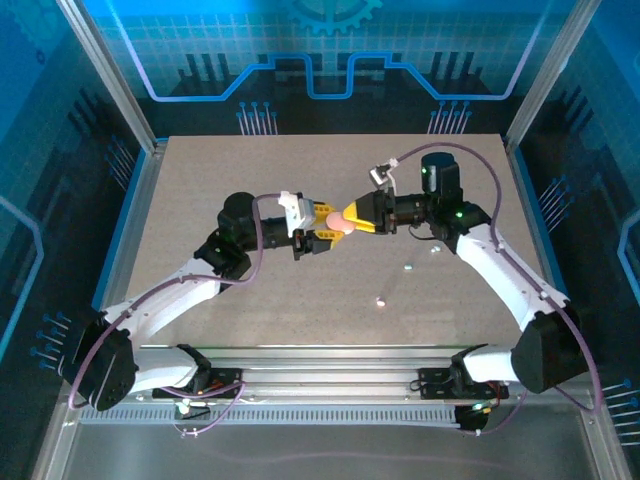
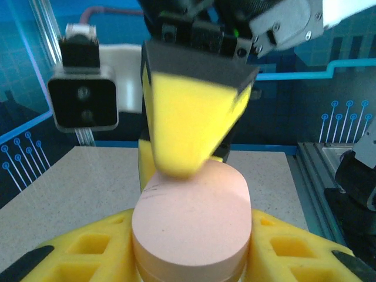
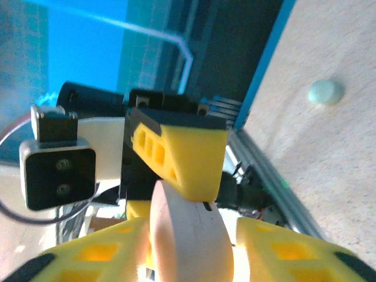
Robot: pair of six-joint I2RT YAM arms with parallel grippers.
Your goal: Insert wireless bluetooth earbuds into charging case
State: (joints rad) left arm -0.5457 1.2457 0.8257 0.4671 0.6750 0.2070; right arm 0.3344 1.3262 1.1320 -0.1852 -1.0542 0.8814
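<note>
The pink oval charging case [image 1: 340,222] hangs above the middle of the table, where both grippers meet. My left gripper [image 1: 326,230] is shut on it, and in the left wrist view the case [image 2: 191,211] sits flat between both yellow fingers [image 2: 106,244]. My right gripper [image 1: 354,217] comes from the other side. In the right wrist view the case [image 3: 188,229] stands edge-on between the right gripper's [image 3: 191,255] jaws, with a lit gap at the right finger [image 3: 282,252]. Small pale earbuds [image 1: 408,267] [image 1: 381,300] [image 1: 434,252] lie on the table. A mint earbud [image 3: 325,92] also lies on the table in the right wrist view.
The beige table [image 1: 200,200] is bounded by aluminium frame posts [image 1: 110,80] and blue panels at the back and sides. Both arm bases sit on the rail [image 1: 330,385] at the near edge.
</note>
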